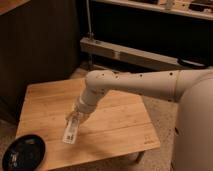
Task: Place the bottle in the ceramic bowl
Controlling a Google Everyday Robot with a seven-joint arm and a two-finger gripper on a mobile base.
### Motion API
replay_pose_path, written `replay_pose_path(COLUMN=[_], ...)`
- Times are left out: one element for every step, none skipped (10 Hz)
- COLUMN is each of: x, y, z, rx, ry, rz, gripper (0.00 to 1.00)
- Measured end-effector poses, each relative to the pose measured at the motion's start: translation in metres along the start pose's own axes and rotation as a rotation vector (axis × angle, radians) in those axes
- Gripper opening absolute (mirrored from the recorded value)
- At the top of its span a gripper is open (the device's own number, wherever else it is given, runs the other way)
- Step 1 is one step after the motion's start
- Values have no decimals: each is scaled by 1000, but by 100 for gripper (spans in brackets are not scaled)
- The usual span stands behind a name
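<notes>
My gripper (pixel 74 119) hangs over the left-middle of the wooden table (pixel 115 125) and is shut on the bottle (pixel 70 131). The small clear bottle points down and to the left from the fingers, well above the table top. A black ceramic bowl (pixel 24 152) sits at the table's front left corner, a short way left and forward of the bottle. My white arm (pixel 135 82) reaches in from the right.
The low wooden table stands on a speckled floor (pixel 165 112). Behind it runs a dark cabinet wall (pixel 40 45) and a metal rail (pixel 125 52). My white base (pixel 195 130) fills the right side.
</notes>
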Motion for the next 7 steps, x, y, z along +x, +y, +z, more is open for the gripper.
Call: replay_pose_path(x=[0,0,-1,-3,-6,-11,-15], y=[0,0,2,5,14,35,53], z=[0,0,0,0,-1,-1,1], rx=[0,0,-4,-9,-23,-49,-79], ry=[0,0,-2,-5,-12,-24,-34], rz=[0,0,1,3,9,15,18], gripper=[0,0,0,0,0,0,0])
